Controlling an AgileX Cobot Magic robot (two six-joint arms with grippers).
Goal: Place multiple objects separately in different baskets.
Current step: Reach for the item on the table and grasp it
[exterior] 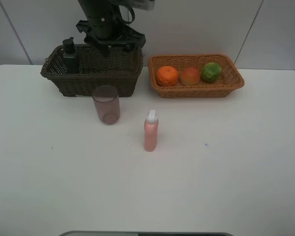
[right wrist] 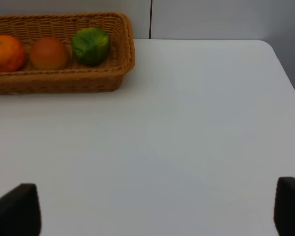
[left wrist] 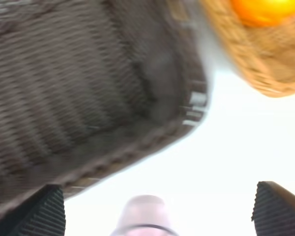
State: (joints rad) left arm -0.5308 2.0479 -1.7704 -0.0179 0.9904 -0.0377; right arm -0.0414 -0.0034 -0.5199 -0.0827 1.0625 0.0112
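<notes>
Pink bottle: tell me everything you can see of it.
The pink bottle is slim and cylindrical, looks like plastic, and has a rounded white cap. It stands upright on the white table, to the right of the cup and slightly nearer the camera, apart from it. Only the table touches it.

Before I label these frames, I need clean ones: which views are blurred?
Left wrist view: motion-blurred, dark basket weave and cup smeared, orange overexposed. Exterior high view: sharp, evenly lit, faint shadows. Right wrist view: sharp on the light basket.
</notes>
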